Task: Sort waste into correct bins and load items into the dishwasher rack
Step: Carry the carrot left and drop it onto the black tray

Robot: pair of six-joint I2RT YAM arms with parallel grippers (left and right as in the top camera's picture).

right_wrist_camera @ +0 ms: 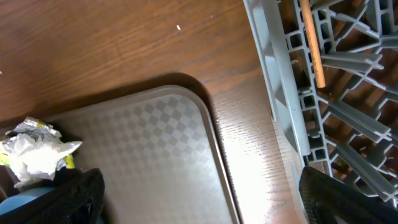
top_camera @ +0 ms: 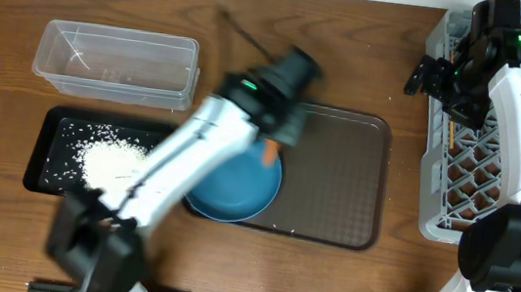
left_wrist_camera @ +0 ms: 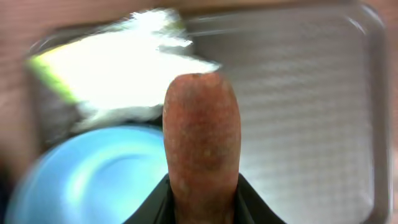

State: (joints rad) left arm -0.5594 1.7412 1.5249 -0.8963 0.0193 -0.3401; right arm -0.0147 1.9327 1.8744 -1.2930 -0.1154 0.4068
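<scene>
A brown serving tray (top_camera: 334, 189) lies flat on the wooden tabletop (top_camera: 350, 48), a little right of the middle of the overhead view. The tray is rectangular, with rounded corners and a low raised rim, and its floor carries a fine chequered texture. The tabletop is dark brown with clear grain, and light glares off it just beside the tray's rim.

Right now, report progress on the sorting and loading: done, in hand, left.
Done: most rice lies in the black tray, and a chopstick lies in the grey rack. In hand: the left gripper is shut on the carrot above the brown tray; the right gripper is open at the rack's edge. Left: bin the carrot and the wrapper, then load the blue bowl.
</scene>
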